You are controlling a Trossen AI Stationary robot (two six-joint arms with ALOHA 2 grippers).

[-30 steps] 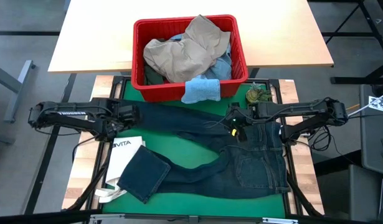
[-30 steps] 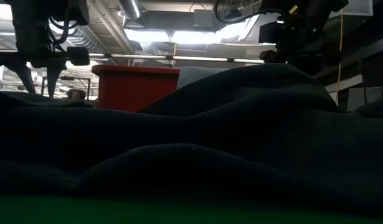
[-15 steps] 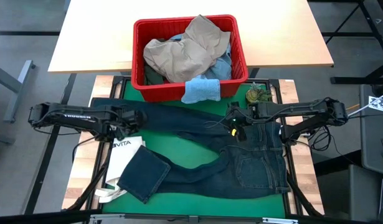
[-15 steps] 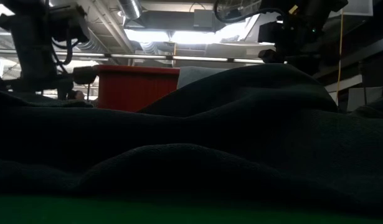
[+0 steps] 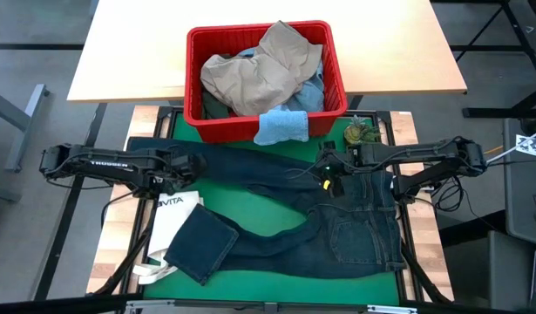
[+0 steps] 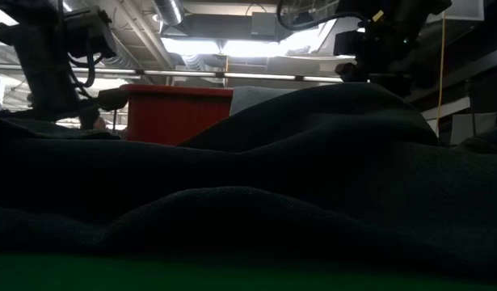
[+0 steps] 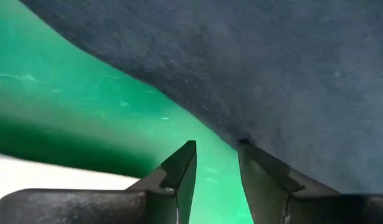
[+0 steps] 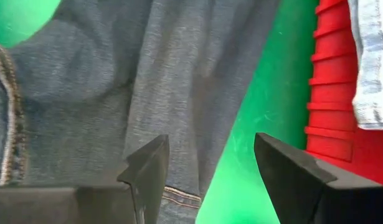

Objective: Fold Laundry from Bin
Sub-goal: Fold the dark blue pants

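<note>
Spread across the green mat point(image 5: 276, 214): dark navy jeans point(image 5: 337, 227), seat toward the near right, one leg doubled back near left, the other running leftward along the far edge. Poised over that far leg's lower hem, left gripper point(image 5: 182, 166), fingers partly apart, nothing held, cloth edge just beside one fingertip. Hovering above the far leg's upper thigh, right gripper point(image 5: 330, 171), fingers wide apart, empty. Beyond, red bin point(image 5: 196, 103), heaped with the remaining laundry point(image 5: 259, 74).
</note>
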